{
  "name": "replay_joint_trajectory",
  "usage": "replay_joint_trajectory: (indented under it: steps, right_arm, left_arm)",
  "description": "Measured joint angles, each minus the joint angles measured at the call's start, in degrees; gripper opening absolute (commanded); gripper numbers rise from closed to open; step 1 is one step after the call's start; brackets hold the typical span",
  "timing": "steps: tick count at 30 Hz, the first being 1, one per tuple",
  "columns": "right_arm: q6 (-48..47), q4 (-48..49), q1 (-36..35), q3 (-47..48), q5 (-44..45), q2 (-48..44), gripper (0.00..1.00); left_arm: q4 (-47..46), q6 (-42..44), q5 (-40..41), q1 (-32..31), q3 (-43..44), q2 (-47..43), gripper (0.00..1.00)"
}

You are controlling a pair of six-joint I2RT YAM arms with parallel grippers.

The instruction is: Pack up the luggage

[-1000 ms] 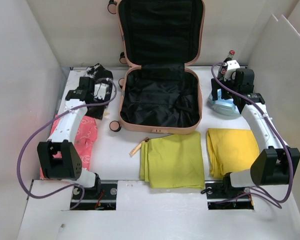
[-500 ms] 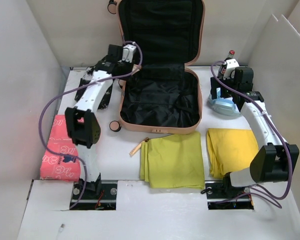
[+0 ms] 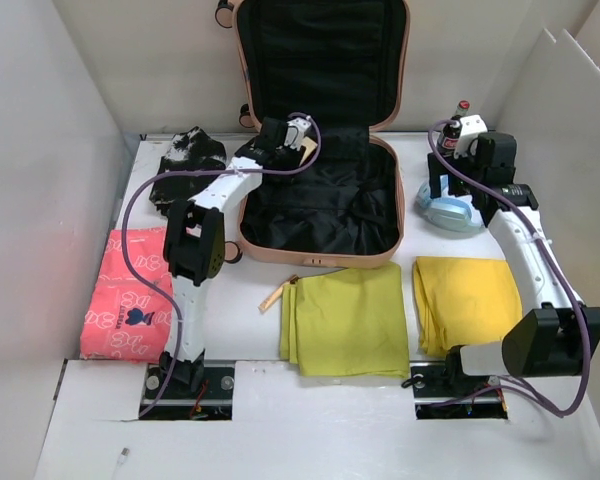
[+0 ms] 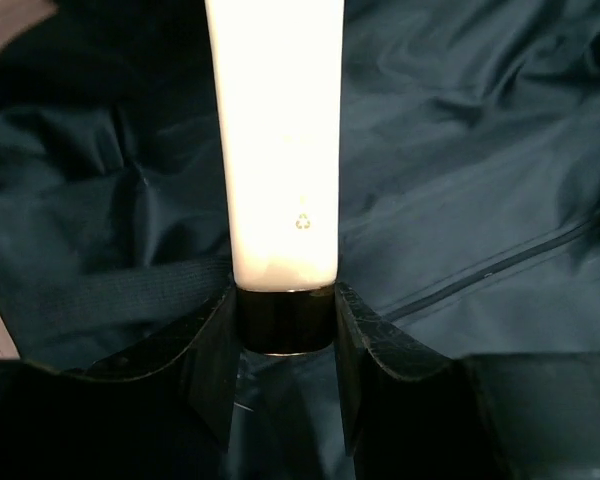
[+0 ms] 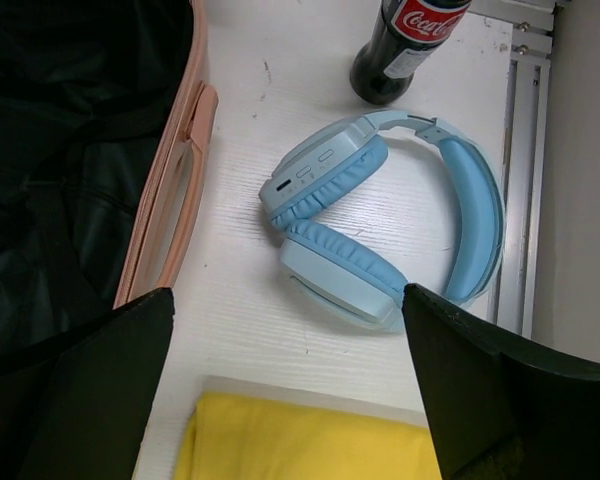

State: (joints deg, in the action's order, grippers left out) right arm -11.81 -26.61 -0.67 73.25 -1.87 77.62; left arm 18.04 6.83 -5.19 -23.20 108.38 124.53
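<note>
Jaws first: left gripper (image 4: 285,320) partly closed, pinching the black cap of a cream-white plastic squeeze tube (image 4: 275,150), tube body sticking out ahead of the fingers. Right gripper (image 5: 288,300) spread to full width, holding nothing, hanging over light-blue over-ear headphones (image 5: 325,170) on the white table (image 5: 250,90).

Beyond the left jaws, only creased black lining: tube poised over the open bottom shell of the peach-pink hard-shell suitcase (image 3: 315,260), set at the far middle of the table, lid propped upright toward the back wall. Looks like the placing step for the tube. Calls next for lowering it onto the lining and parting the jaws, well inside the rim to keep it from rolling out. Likely next for the right arm: the headphones.

From the left wrist view alone: the grip on the cap, hidden overhead under the wrist. From overhead alone: things waiting outside, a folded olive-yellow cloth (image 3: 345,320), a pink printed packet (image 3: 130,300), a black bundle (image 3: 190,160). From the right wrist view most clearly: the red cola label on the dark bottle (image 5: 400,40) beside the headphones.
</note>
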Motion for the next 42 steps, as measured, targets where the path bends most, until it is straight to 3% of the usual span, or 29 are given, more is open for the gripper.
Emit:
replay_joint_trajectory:
  steps: [6, 11, 16, 18, 19, 21, 23, 28, 33, 38, 42]
  right_arm:
    - [-1.5, 0.1, 0.3, 0.6, -0.1, -0.1, 1.00]
    - [-2.7, 0.2, 0.4, 1.5, -0.8, 2.1, 1.00]
    - [-4.0, 0.2, 0.4, 2.7, -1.6, 4.6, 1.00]
    - [-4.6, 0.2, 0.4, 3.0, -1.7, 4.8, 1.00]
    - [-4.9, 0.2, 0.4, 3.1, -1.8, 4.8, 1.00]
    - [-5.3, 0.3, 0.5, 3.2, -1.8, 4.8, 1.00]
    - [-5.6, 0.3, 0.7, 3.2, -1.8, 4.8, 1.00]
    - [-6.1, 0.3, 1.6, 3.1, -1.9, 4.8, 1.00]
    - [-5.0, 0.7, 5.4, 2.4, -3.8, 5.1, 1.00]
    - [-3.4, 6.5, 10.1, -0.4, -6.0, 7.4, 1.00]
    - [-3.0, 12.6, 10.8, 1.7, -5.9, 14.8, 1.00]
  left_arm:
    - [-3.4, 16.5, -6.0, 0.9, -1.6, 0.2, 0.00]
    - [-6.2, 32.4, -6.2, 1.0, -3.7, 1.4, 0.00]
    - [-3.4, 43.2, -7.7, 1.7, 5.3, 8.3, 0.01]
    - [-3.9, 45.9, -8.5, 2.3, 6.8, 10.5, 0.21]
    - [-4.5, 46.9, -8.6, 2.6, 6.8, 11.1, 0.45]
    - [-6.4, 48.4, -8.0, 3.0, 6.3, 11.6, 0.76]
    - [-9.5, 48.4, -6.7, 3.2, 5.2, 11.5, 1.00]
    - [-15.9, 43.0, -1.1, 3.3, 4.2, 10.8, 1.00]
    - [-11.8, 32.6, 0.9, 3.3, 9.9, 9.3, 1.00]
    - [-3.3, 24.7, -0.7, 3.7, 7.5, -3.2, 1.00]
    - [1.5, 19.0, -2.1, 5.6, 1.3, -15.6, 1.00]
